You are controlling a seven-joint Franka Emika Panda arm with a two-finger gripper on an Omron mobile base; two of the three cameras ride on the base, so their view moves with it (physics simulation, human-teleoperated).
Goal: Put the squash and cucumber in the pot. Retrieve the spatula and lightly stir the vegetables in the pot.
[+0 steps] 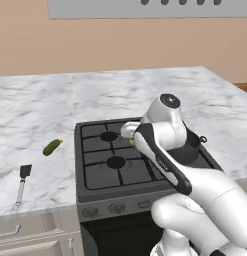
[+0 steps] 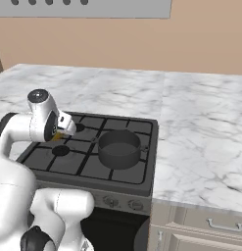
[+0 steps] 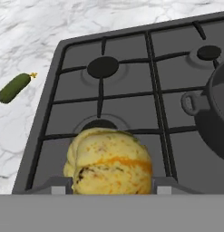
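The yellow-tan squash (image 3: 109,161) fills the gap between my gripper's (image 3: 111,188) fingertips, over the stove's front left burner. My gripper is shut on it. From the base views a sliver of the squash (image 2: 57,137) shows under the hand. The dark pot (image 2: 118,147) stands on the stove's right side, to the right of the hand, and its handle and rim (image 3: 208,106) show in the hand view. On the marble counter left of the stove lies the green cucumber (image 1: 52,147), with the spatula (image 1: 22,182) nearer the front edge.
The black stove (image 1: 100,165) has raised grates and knobs along its front. Marble counter (image 2: 201,137) stretches to both sides. My own arm (image 1: 170,150) hides most of the stove's right half in the left base view. A range hood (image 1: 145,7) hangs above.
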